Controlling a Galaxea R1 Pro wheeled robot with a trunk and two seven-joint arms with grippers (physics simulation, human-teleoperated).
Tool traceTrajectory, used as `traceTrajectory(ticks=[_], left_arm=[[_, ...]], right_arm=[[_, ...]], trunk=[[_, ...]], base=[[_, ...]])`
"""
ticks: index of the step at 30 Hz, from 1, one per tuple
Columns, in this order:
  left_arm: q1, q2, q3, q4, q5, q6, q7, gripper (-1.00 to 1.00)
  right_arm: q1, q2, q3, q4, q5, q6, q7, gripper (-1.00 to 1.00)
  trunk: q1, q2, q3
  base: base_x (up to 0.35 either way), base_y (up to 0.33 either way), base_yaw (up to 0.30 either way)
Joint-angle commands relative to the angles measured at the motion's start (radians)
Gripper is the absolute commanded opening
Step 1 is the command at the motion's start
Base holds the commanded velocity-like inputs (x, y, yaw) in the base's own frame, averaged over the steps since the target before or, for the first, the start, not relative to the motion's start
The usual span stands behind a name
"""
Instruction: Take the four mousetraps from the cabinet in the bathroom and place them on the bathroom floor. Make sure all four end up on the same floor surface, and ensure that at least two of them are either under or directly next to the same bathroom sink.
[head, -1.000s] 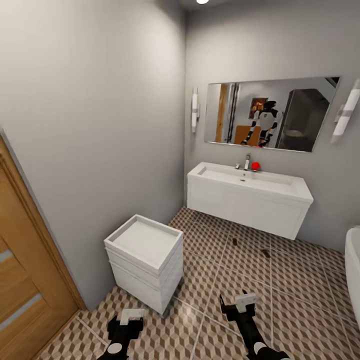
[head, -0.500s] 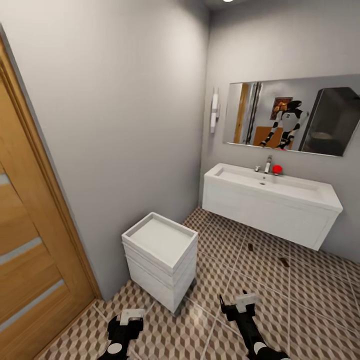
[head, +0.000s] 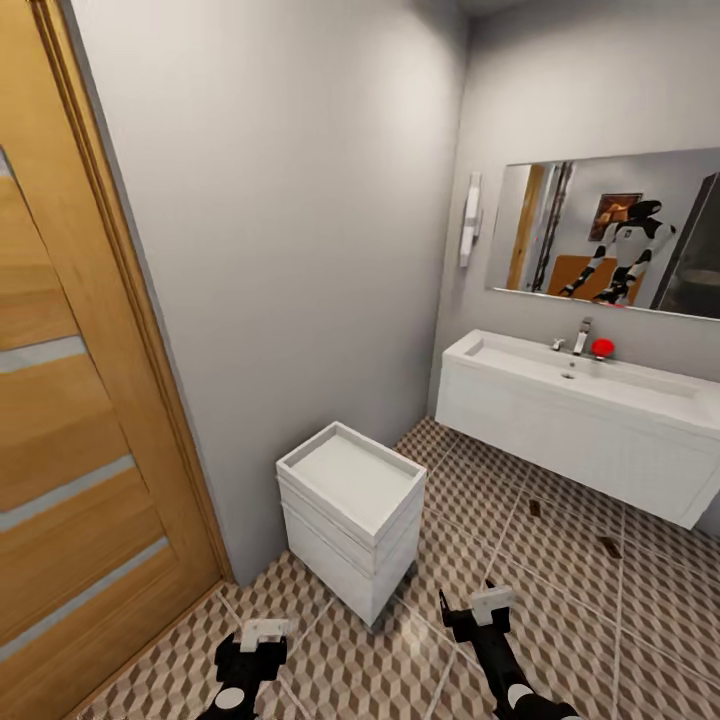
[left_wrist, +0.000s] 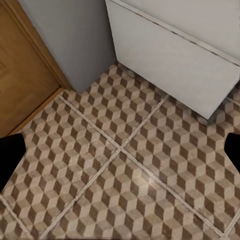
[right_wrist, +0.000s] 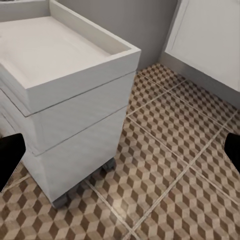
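Observation:
Two small brown mousetraps (head: 534, 508) (head: 609, 546) lie on the cube-patterned bathroom floor (head: 560, 600), just in front of and under the white wall-hung bathroom sink (head: 520, 365) with its chrome tap (head: 581, 335). My left gripper (head: 262, 632) and right gripper (head: 487, 603) hover low over the tiles near me, far from the traps. Both are open and hold nothing. In the left wrist view the left gripper (left_wrist: 120, 150) has its dark fingertips far apart over bare tiles. The right gripper (right_wrist: 120, 150) faces the white drawer unit. The wooden cabinet is out of view.
A white wheeled drawer unit (head: 352, 515) (right_wrist: 65, 100) stands against the grey wall, just ahead of my grippers. A wooden door (head: 70, 420) takes up the left side. A mirror (head: 610, 235) hangs above the sink, and a small red object (head: 601, 347) sits by the tap.
The camera has turned left: the door now covers more of the left side, and the sink and traps sit further right in the picture. Both grippers keep the same pose.

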Motion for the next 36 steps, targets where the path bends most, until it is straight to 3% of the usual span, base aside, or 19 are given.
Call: traceTrajectory(ticks=[1,36], left_arm=[[-0.001,-0.001,-0.008,0.002,0.008,-0.004,0.006,1.0],[-0.001,-0.004,-0.008,0.009,0.008,-0.004,0.006,1.0]], right_arm=[[-0.001,0.0,0.003,0.001,0.01,-0.001,-0.01,1.0],[-0.001,0.0,0.003,0.001,0.01,-0.001,-0.01,1.0]], trunk=[[0.001,-0.002,-0.002],[0.001,-0.002,-0.002]], base=[[0.0,0.0,0.236],[0.0,0.0,0.236]])
